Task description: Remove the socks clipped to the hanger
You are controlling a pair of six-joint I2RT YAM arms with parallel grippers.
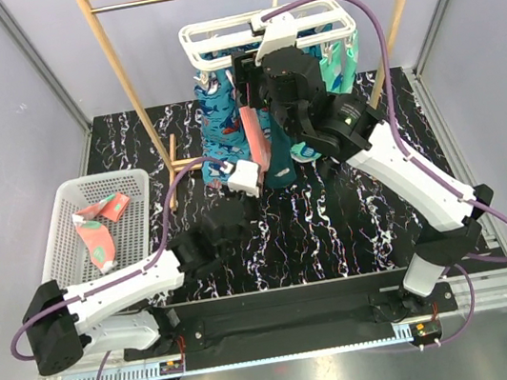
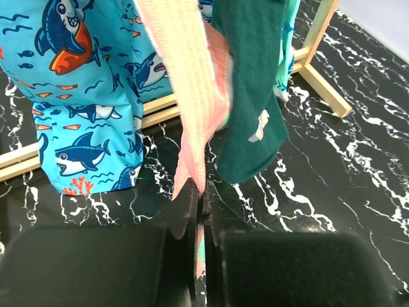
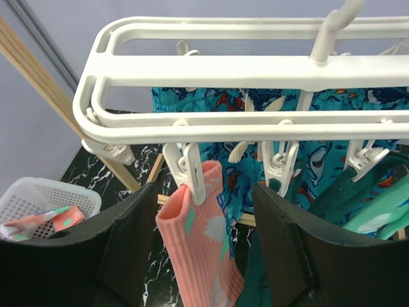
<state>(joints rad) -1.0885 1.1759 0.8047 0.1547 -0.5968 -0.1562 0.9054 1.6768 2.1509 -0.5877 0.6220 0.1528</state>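
Under the hanger (image 3: 255,64), right fingers (image 3: 124,249) gape empty around the peg (image 3: 192,173) on the pink sock (image 3: 198,256), likely to unclip it; left fingers (image 2: 187,230) pinch its tip.

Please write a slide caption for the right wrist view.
Open right gripper flanks the coral-pink sock pegged to the white hanger.

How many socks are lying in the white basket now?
1. One coral-pink sock lies toward the far side of the basket; part of it lies just nearer the arms. Others might be hidden beneath.
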